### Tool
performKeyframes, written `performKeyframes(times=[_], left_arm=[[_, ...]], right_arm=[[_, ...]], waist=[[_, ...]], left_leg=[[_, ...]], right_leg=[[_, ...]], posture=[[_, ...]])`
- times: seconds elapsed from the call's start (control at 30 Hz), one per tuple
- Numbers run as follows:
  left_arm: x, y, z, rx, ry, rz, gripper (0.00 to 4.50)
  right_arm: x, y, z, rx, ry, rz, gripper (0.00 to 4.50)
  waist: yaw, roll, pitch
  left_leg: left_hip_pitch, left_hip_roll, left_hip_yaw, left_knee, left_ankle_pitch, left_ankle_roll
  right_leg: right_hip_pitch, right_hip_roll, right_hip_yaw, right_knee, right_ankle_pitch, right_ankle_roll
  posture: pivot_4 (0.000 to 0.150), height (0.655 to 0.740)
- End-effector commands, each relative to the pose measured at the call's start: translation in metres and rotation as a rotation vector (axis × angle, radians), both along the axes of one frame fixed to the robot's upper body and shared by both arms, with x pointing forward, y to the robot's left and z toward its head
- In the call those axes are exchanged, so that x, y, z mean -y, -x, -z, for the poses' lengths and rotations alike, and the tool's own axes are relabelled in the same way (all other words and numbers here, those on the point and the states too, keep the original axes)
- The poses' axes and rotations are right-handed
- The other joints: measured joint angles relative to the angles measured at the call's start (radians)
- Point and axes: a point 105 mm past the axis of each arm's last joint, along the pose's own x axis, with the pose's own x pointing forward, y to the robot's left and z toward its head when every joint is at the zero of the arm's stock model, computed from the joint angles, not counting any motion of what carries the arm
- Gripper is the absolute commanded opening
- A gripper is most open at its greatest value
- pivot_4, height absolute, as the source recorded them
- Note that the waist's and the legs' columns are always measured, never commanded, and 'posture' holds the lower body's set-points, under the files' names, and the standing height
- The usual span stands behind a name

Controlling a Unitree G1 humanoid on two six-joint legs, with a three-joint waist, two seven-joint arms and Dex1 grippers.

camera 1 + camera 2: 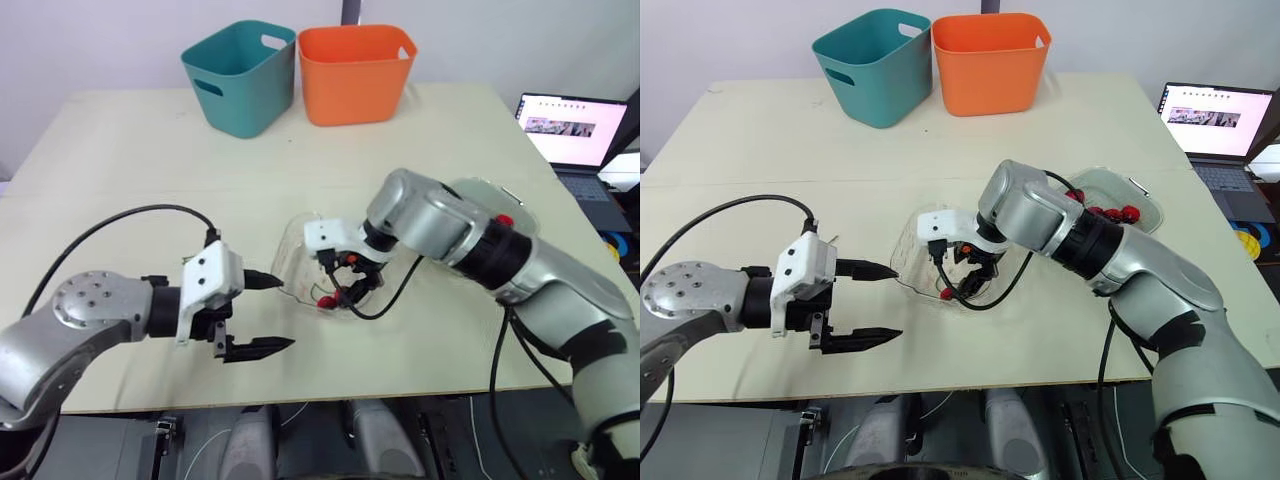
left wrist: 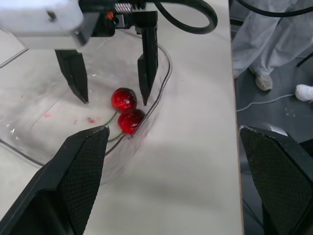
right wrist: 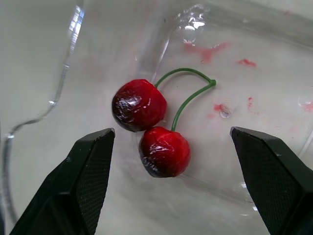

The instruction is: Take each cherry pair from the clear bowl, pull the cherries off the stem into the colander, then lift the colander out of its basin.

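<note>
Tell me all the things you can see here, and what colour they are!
table: one, pale beige, under everything
teal bin: one, teal, far edge of the table
orange bin: one, orange, right beside the teal bin
clear bowl: one, see-through, middle of the table
cherry pair: one, red on a green stem, inside the clear bowl
colander: one, pale, behind the right arm
loose cherries: several, red, in the colander
laptop: one, dark, screen on, off the table's right side
person's legs: pale trousers, past the table edge
left gripper: black, open, beside the bowl
right gripper: black, open, inside the bowl over the cherry pair
</note>
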Motion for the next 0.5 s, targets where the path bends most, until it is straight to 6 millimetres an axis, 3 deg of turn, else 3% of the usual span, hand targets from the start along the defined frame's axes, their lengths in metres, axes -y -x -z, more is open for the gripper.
performKeyframes(times=[0.03,0.1,0.17,0.43,0.5], left_arm=[[-0.0042,-0.0038,-0.0100,0.068,-0.015,-0.006,4.48],[-0.0044,-0.0049,-0.0113,0.073,-0.012,-0.008,4.48],[-0.0042,-0.0057,-0.0122,0.078,-0.009,-0.007,4.50],[-0.0026,-0.0085,-0.0170,0.092,0.016,-0.005,4.50],[-0.0025,-0.0089,-0.0173,0.094,0.018,-0.005,4.50]], right_arm=[[-0.0003,0.0003,-0.0021,0.025,0.009,-0.030,4.04],[0.0005,0.0025,-0.0002,0.014,0.015,-0.041,4.04],[0.0002,0.0027,0.0016,0.013,0.018,-0.044,3.66],[-0.0048,0.0016,0.0072,0.029,0.024,-0.059,1.10],[-0.0063,0.0008,0.0062,0.037,0.022,-0.064,0.85]], waist=[[0.000,0.000,0.000],[0.000,0.000,0.000],[0.000,0.000,0.000],[0.000,0.000,0.000],[0.000,0.000,0.000]], left_leg=[[0.000,0.000,0.000,0.000,0.000,0.000],[0.000,0.000,0.000,0.000,0.000,0.000],[0.000,0.000,0.000,0.000,0.000,0.000],[0.000,0.000,0.000,0.000,0.000,0.000],[0.000,0.000,-0.001,0.000,0.000,0.000]], right_leg=[[0.000,0.000,0.000,0.000,0.000,0.000],[0.000,0.000,0.000,0.000,0.000,0.000],[0.000,0.000,0.000,0.000,0.000,0.000],[0.000,0.000,0.000,0.001,0.000,0.000],[0.000,0.000,0.000,0.001,0.000,0.000]], posture=[[0.150,0.7400],[0.150,0.7400],[0.150,0.7400],[0.150,0.7400],[0.150,0.7400]])
